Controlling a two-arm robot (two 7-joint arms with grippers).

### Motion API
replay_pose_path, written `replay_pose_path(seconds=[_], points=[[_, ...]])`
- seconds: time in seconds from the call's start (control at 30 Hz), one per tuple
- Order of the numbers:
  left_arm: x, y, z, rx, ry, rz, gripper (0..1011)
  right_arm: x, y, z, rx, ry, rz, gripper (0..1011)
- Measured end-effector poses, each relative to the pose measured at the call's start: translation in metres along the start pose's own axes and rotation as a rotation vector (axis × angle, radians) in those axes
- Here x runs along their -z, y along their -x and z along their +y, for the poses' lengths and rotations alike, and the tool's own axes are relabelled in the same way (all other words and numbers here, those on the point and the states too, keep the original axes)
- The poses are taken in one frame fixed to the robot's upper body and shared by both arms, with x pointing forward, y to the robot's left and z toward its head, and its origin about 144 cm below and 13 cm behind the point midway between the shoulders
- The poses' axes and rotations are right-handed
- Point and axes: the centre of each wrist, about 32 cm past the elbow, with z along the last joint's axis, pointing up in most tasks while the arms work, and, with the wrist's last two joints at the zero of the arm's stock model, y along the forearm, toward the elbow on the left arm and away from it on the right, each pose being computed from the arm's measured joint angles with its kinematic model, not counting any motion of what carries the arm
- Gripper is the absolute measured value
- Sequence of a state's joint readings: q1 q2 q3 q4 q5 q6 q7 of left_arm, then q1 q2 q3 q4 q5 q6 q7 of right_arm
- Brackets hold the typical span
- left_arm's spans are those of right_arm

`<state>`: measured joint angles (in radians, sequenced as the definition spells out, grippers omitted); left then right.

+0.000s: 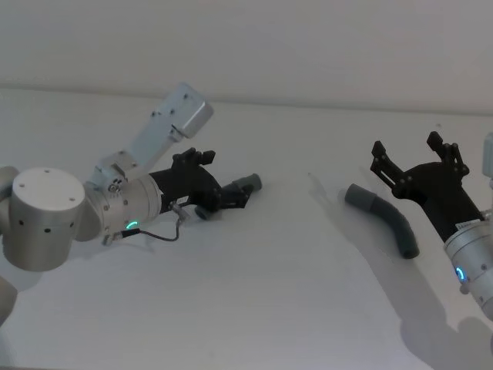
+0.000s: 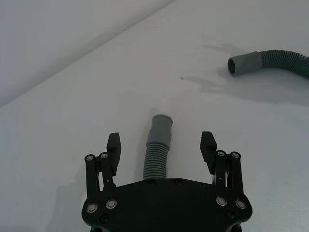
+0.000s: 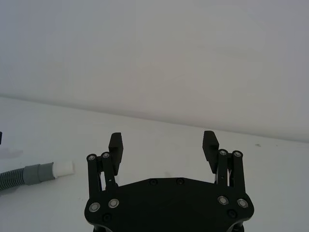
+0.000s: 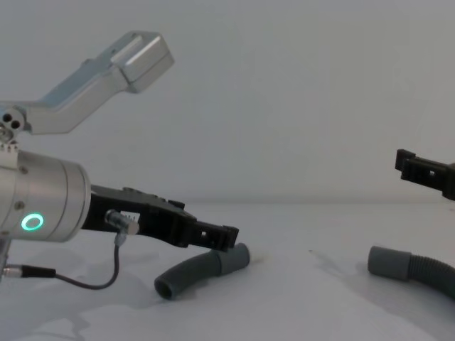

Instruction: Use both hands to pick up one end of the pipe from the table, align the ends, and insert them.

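Observation:
The pipe lies in two pieces on the white table (image 1: 254, 308). The short piece (image 1: 245, 185) lies at the left, and my left gripper (image 1: 219, 185) is low over it. In the left wrist view my left gripper (image 2: 161, 145) is open, its fingers (image 2: 114, 145) on either side of the corrugated part (image 2: 156, 162), with the smooth cuff (image 2: 161, 126) sticking out ahead. The chest view puts the fingertips (image 4: 226, 238) just above that piece (image 4: 202, 271). The curved piece (image 1: 383, 217) lies at the right, its dark-mouthed socket (image 2: 238, 65) facing the left gripper. My right gripper (image 1: 407, 146) hangs open behind and above it. A white-tipped cuff (image 3: 48, 171) lies far off to one side of my right gripper (image 3: 163, 144).
A thin black cable (image 1: 158, 231) loops from the left wrist to its gripper. A pale wall (image 1: 308, 46) bounds the table at the back. Bare table surface lies between the two pipe pieces and in front of them.

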<state>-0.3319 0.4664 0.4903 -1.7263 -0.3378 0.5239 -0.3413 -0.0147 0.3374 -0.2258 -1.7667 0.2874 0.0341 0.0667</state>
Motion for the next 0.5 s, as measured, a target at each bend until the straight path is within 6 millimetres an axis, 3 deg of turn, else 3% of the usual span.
replay_pose_path(seconds=[0.5], points=[[0.006, -0.011, -0.01, 0.053, -0.025, 0.04, 1001, 0.0, 0.0, 0.0, 0.0, 0.0, 0.0, 1000]])
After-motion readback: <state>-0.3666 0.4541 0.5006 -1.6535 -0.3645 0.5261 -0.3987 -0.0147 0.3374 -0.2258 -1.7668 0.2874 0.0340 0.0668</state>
